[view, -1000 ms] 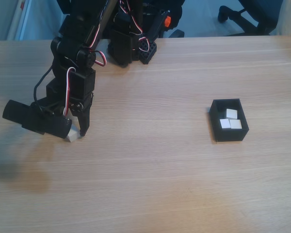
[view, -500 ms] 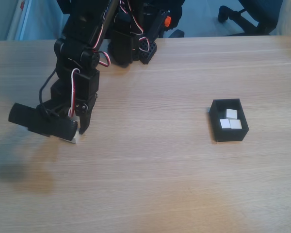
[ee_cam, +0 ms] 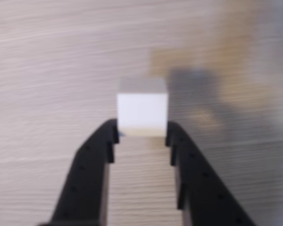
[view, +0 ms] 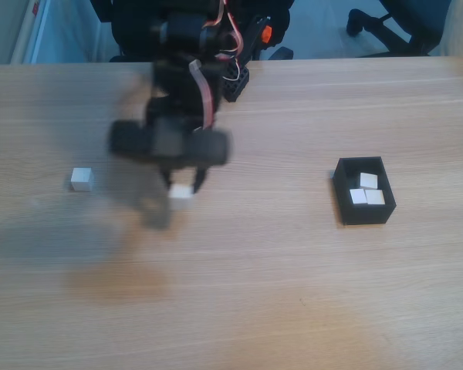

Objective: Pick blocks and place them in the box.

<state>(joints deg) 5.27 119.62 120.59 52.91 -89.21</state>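
My gripper point(view: 181, 189) is blurred with motion above the table's middle-left and is shut on a white block point(view: 180, 191). In the wrist view the same block point(ee_cam: 142, 113) sits pinched between the two black fingertips point(ee_cam: 106, 136), clear of the wood below. Another white block point(view: 81, 179) lies loose on the table at the left. The black box point(view: 343, 193) stands at the right with three white blocks point(view: 368, 190) inside.
The arm's black base point(view: 216, 73) with red and white wires stands at the table's far edge. A chair base point(view: 386, 27) shows beyond the table at the top right. Bare wood lies between the gripper and the box.
The gripper has lifted a block off the table at the left and swung right with it. A second block, hidden behind the arm before, now lies in the open.
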